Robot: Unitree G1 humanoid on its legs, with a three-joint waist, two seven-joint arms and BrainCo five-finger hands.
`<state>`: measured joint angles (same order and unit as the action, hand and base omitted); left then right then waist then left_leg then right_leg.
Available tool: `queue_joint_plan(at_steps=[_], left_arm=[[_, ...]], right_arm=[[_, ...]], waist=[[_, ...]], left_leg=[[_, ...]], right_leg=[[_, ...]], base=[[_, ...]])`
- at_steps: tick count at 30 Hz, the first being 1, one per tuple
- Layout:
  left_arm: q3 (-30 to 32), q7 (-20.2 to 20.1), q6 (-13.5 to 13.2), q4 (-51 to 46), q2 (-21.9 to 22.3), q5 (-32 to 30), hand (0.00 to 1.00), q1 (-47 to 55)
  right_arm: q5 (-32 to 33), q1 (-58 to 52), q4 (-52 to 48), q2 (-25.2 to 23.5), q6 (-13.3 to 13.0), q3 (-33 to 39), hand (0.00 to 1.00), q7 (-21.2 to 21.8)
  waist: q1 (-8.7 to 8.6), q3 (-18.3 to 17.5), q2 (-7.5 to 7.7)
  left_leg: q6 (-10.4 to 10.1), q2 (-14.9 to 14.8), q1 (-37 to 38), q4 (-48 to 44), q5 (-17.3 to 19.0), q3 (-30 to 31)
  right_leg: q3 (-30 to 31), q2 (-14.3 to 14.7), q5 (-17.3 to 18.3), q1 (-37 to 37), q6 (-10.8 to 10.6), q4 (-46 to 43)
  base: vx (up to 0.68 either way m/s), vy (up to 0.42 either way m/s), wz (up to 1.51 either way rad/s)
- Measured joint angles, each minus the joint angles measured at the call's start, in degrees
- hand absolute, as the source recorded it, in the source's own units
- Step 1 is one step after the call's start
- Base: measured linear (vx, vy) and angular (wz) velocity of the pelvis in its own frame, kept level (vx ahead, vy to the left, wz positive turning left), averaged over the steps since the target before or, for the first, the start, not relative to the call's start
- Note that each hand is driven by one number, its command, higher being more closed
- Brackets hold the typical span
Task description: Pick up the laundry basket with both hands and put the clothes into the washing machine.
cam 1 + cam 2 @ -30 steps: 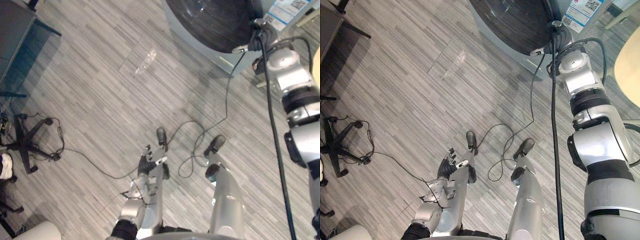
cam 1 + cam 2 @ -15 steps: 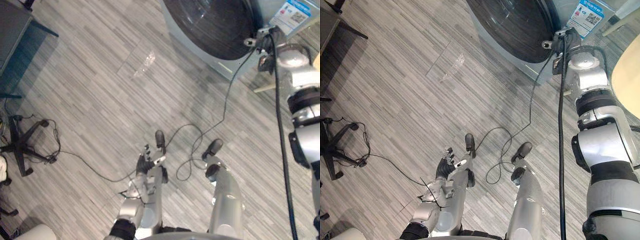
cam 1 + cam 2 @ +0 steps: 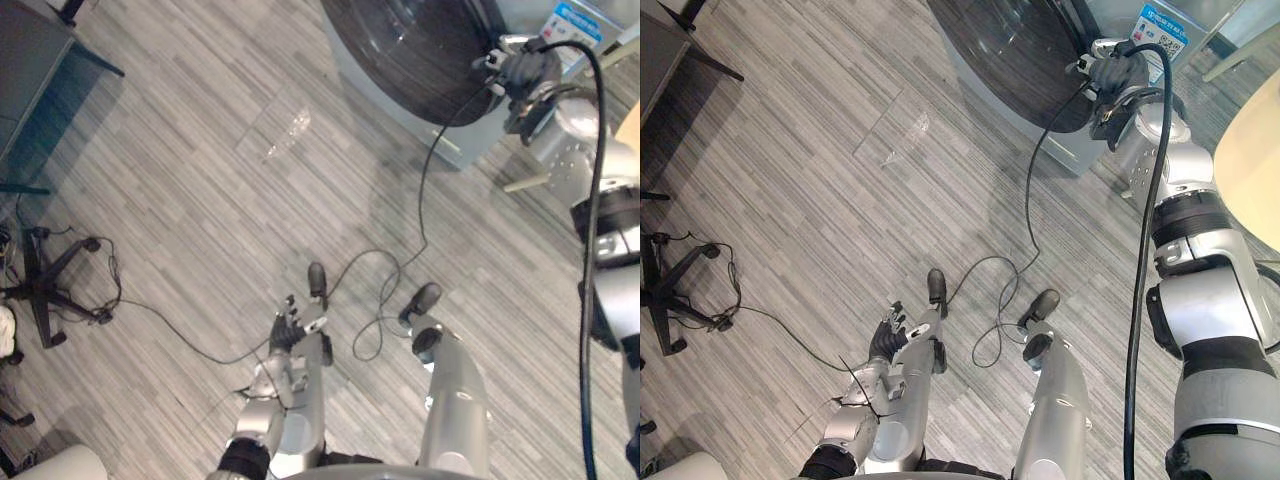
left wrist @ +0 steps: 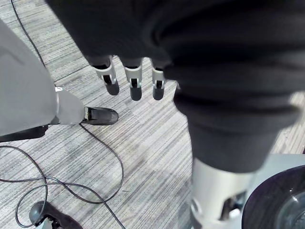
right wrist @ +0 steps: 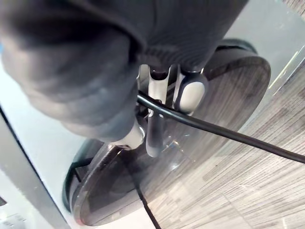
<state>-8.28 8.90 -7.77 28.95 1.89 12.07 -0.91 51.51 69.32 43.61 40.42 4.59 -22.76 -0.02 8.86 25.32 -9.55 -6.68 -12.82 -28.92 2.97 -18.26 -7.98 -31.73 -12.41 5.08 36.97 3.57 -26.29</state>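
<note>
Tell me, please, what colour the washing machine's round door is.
The door is dark, smoky tinted glass, seen best in the left eye view.

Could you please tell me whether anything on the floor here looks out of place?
A clear sheet, seemingly plastic, lies loose on the floor, apart from the washing machine and to its left. It looks odd because it glints like stray litter, with bare boards all around it.

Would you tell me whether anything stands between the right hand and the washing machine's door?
Nothing visible does: the right hand is at the rim of the washing machine door, its fingers curled.
</note>
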Motion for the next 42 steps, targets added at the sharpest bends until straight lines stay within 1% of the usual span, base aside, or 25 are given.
queue_joint_plan(at_steps=[1,3,4,6,7,9,10,12,14,16,21,23,26,27,28,29,31,32,35,37,38,39,40,41,42], left_arm=[[0.05,0.01,0.02,0.39,-0.08,-0.01,0.00,-0.09],[0.26,0.07,0.00,0.75,-0.11,-0.02,0.00,-0.07],[0.52,0.07,0.01,0.88,-0.10,-0.02,0.00,-0.08],[1.44,0.17,0.05,0.92,-0.11,-0.04,0.00,-0.08],[1.78,0.20,0.05,0.93,-0.12,-0.04,0.00,-0.08],[2.27,0.73,0.05,0.93,-0.26,-0.04,0.00,-0.08],[2.27,0.85,0.05,0.92,-0.25,-0.04,0.00,-0.08],[2.54,1.27,0.04,0.91,-0.25,-0.03,0.00,-0.09],[3.22,1.31,0.03,0.87,-0.21,-0.01,0.00,-0.14],[4.47,1.46,0.03,0.91,-0.23,0.02,0.00,-0.14],[6.50,1.62,0.02,0.92,-0.28,0.09,0.00,-0.14],[6.69,1.68,0.01,0.98,-0.34,0.08,0.00,-0.14],[6.71,1.66,0.02,1.45,-0.60,0.02,0.00,-0.18],[6.70,1.65,0.05,2.27,-0.67,0.01,0.00,-0.18],[6.67,1.65,0.10,3.03,-0.77,0.00,0.00,-0.17],[6.68,1.64,0.12,3.27,-1.08,-0.05,0.00,-0.08],[6.66,1.60,0.15,3.67,-2.07,-0.31,0.00,-0.05],[6.65,1.52,0.16,3.70,-3.00,-0.44,0.00,-0.11],[6.64,1.34,0.11,3.07,-4.12,-0.46,0.00,-0.18],[6.67,1.30,0.21,2.73,-5.10,-0.46,0.00,-0.05],[6.75,1.22,0.37,1.84,-5.78,-0.48,0.00,0.21],[6.78,1.22,0.41,1.36,-6.13,-0.49,0.00,0.48],[6.81,1.13,0.49,0.40,-6.89,-0.54,0.00,1.22],[6.93,1.11,0.53,0.04,-7.14,-0.54,0.00,1.57],[8.09,1.08,0.59,-0.46,-7.34,-0.59,0.00,2.28]], right_arm=[[0.48,-0.88,-0.11,-0.92,-1.12,0.50,1.00,-0.43],[2.08,-2.67,-0.12,-2.77,-2.21,2.32,1.00,-0.96],[2.63,-3.59,-0.81,-3.19,-3.28,2.56,1.00,-1.20],[3.19,-5.83,-3.55,-3.51,-4.51,4.13,1.00,-1.31],[3.38,-6.34,-4.16,-3.76,-4.71,4.74,1.00,-1.31],[5.50,-6.73,-4.66,-4.55,-6.23,4.97,1.00,-1.32],[5.78,-6.73,-4.70,-4.68,-6.37,4.97,1.00,-1.32],[7.66,-6.93,-5.61,-6.10,-7.57,5.08,1.00,-1.33],[8.79,-7.69,-6.70,-6.34,-8.24,5.61,1.00,-1.33],[8.86,-8.29,-7.21,-6.38,-8.79,6.51,1.00,-1.33],[8.88,-9.39,-9.15,-6.37,-9.77,6.82,1.00,-1.33],[8.89,-10.93,-10.36,-6.38,-10.80,7.12,1.00,-1.33],[9.40,-14.75,-13.09,-6.79,-11.81,8.92,1.00,-1.32],[9.83,-17.64,-14.87,-6.82,-12.77,8.98,1.00,-1.32],[9.89,-20.58,-17.50,-6.92,-12.82,8.80,1.00,-1.15],[9.88,-23.80,-19.65,-7.70,-12.86,8.27,1.00,0.25],[9.83,-27.89,-22.73,-10.64,-12.91,6.07,1.00,3.18],[9.76,-29.30,-23.24,-13.00,-12.63,2.65,1.00,5.40],[8.56,-32.11,-23.30,-16.31,-9.48,-7.24,1.00,10.56],[8.40,-34.25,-23.30,-18.24,-7.95,-12.56,1.00,12.07],[7.39,-35.49,-23.31,-18.73,-6.86,-15.70,1.00,13.34],[6.67,-36.03,-23.32,-18.83,-6.07,-17.01,1.00,14.04],[5.71,-37.16,-23.32,-18.83,-5.08,-18.84,1.00,15.35],[5.21,-37.87,-23.34,-18.88,-4.65,-18.98,1.00,15.83],[4.49,-38.90,-23.33,-18.75,-4.12,-18.98,0.00,16.75]], waist=[[0.00,0.00,0.00],[0.04,0.00,0.00],[0.06,-0.01,0.02],[0.10,-0.01,0.02],[0.12,-0.01,0.02],[0.17,-0.01,0.03],[0.17,-0.01,0.03],[0.19,-0.02,0.04],[0.41,-0.02,0.04],[1.19,-0.02,0.06],[1.34,-0.08,0.20],[1.42,-0.28,0.64],[1.52,-0.94,2.06],[1.56,-1.27,2.72],[1.51,-1.40,3.06],[1.48,-1.56,3.41],[1.38,-2.06,4.40],[1.34,-2.47,5.21],[1.53,-2.55,5.60],[1.96,-2.51,6.39],[2.33,-2.29,7.16],[2.51,-2.31,7.60],[2.64,-2.33,8.61],[2.66,-2.36,9.13],[2.41,-2.31,10.48]], left_leg=[[0.00,-0.12,0.46,0.00,0.01,0.01],[0.00,-0.25,1.52,-0.04,0.02,-0.07],[-0.01,-0.30,1.58,-0.30,0.03,-0.10],[-0.04,-0.41,1.25,-0.60,0.07,-0.05],[-0.04,-0.45,1.13,-0.69,0.08,-0.06],[-0.04,-0.59,0.94,-0.89,0.08,-0.08],[-0.04,-0.60,0.94,-0.89,0.08,-0.09],[-0.32,-0.84,0.91,-0.97,0.32,-0.10],[-0.51,-1.05,0.85,-0.98,0.49,-0.08],[-1.08,-1.40,0.77,-1.15,0.97,0.00],[-1.08,-1.55,0.42,-1.18,0.98,0.24],[-1.08,-1.70,0.08,-1.18,0.98,0.63],[-1.20,-2.20,-0.63,-1.18,1.07,1.82],[-1.20,-2.22,-0.69,-1.20,1.08,2.43],[-1.21,-2.22,-0.68,-1.32,1.11,3.15],[-1.15,-2.22,-0.63,-1.54,1.42,3.38],[-0.85,-2.22,-0.65,-2.02,1.88,3.50],[-0.78,-2.20,-0.65,-2.11,1.97,3.55],[-0.60,-1.99,-1.31,-3.11,3.07,5.29],[-0.56,-1.69,-1.79,-3.10,3.18,6.33],[-0.56,-1.49,-2.06,-2.98,3.19,6.77],[-0.56,-1.43,-2.24,-2.86,3.19,6.93],[-0.56,-1.28,-2.36,-2.51,3.19,7.16],[-0.55,-1.20,-2.35,-2.26,3.17,7.21],[-0.54,-0.90,-2.32,-1.80,3.14,7.54]], right_leg=[[-0.11,0.13,0.19,-0.54,0.09,0.01],[-0.35,0.29,0.72,-1.77,0.19,0.00],[-0.55,0.28,1.09,-2.09,0.19,-0.08],[-0.88,0.28,1.53,-2.11,0.17,-0.32],[-0.97,0.30,1.61,-2.11,0.19,-0.34],[-1.07,0.45,1.77,-2.12,0.21,-0.36],[-1.07,0.46,1.77,-2.12,0.22,-0.36],[-1.07,0.67,1.78,-2.10,0.22,-0.35],[-1.12,0.88,1.81,-2.07,0.26,-0.33],[-1.12,1.23,1.96,-2.01,0.41,-0.32],[-1.41,1.45,2.05,-2.00,0.51,-0.09],[-1.68,1.66,2.05,-2.00,0.52,0.10],[-2.15,2.30,2.04,-2.11,0.54,0.32],[-2.12,2.37,2.04,-2.31,0.54,0.33],[-2.17,2.46,2.04,-2.89,0.54,0.54],[-2.17,2.57,2.05,-3.28,0.54,0.66],[-2.08,2.73,2.05,-3.74,0.53,1.17],[-2.02,2.99,2.04,-4.15,0.53,1.99],[-2.91,3.41,2.28,-5.77,0.11,3.56],[-3.17,3.24,2.69,-5.76,-0.60,3.60],[-3.43,3.08,2.91,-5.72,-1.07,3.78],[-3.55,3.09,2.82,-5.69,-1.30,4.00],[-3.67,3.09,2.58,-5.72,-1.66,4.41],[-3.66,3.08,2.45,-5.73,-1.76,4.59],[-3.66,2.97,2.03,-5.75,-2.01,4.96]], base=[[0.03,-0.063,0.02],[0.03,-0.064,0.06],[0.02,-0.065,0.08],[0.03,-0.069,0.08],[0.03,-0.076,0.07],[0.03,-0.058,0.02],[0.03,-0.058,-0.01],[0.03,-0.059,-0.03],[0.01,-0.048,-0.02],[0.00,-0.050,-0.03],[0.01,-0.049,0.01],[0.02,-0.049,0.06],[0.03,-0.051,0.13],[0.07,-0.052,0.18],[0.08,-0.046,0.21],[0.08,-0.037,0.19],[0.05,-0.026,0.06],[0.04,-0.037,0.03],[0.01,-0.025,0.22],[-0.04,0.003,0.23],[-0.05,0.006,0.18],[-0.05,0.007,0.14],[-0.03,0.004,0.07],[-0.02,0.009,0.07],[0.00,0.000,0.00]])
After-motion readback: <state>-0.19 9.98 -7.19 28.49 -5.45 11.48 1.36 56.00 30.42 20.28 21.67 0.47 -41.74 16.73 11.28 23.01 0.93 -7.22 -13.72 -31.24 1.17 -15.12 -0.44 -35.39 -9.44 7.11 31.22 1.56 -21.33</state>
